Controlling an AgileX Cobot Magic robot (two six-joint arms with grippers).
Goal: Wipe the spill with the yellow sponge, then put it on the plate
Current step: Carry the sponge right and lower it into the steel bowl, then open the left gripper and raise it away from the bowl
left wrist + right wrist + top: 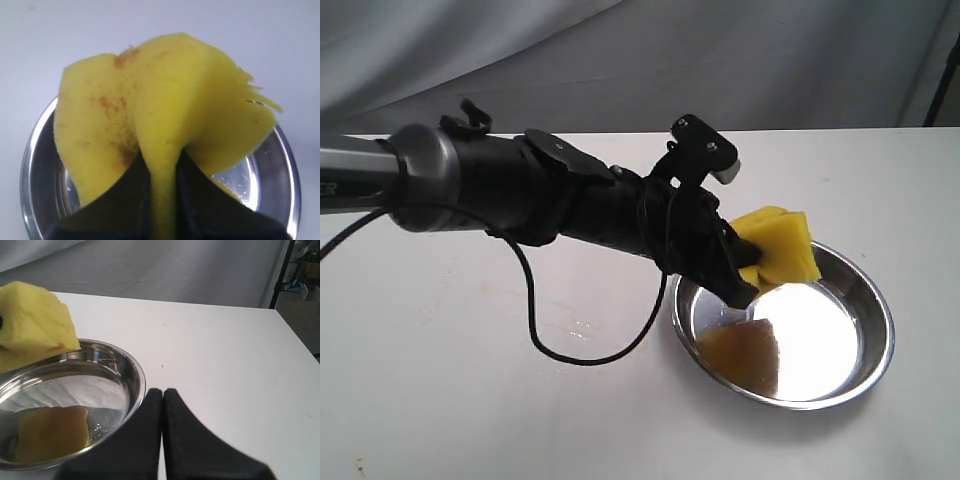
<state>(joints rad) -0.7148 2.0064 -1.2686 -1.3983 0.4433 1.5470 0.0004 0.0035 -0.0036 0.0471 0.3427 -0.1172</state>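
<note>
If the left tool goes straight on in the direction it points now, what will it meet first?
Most likely the plate: the left tool, shut on the sponge, points down into it, so the sponge would probably touch its bottom first.

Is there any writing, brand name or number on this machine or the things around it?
"ER": the faint last letters of a word cut off by the picture's edge, on the grey tube of the left arm.
Nothing else: no text shows on the yellow sponge, the plate or the table.
</note>
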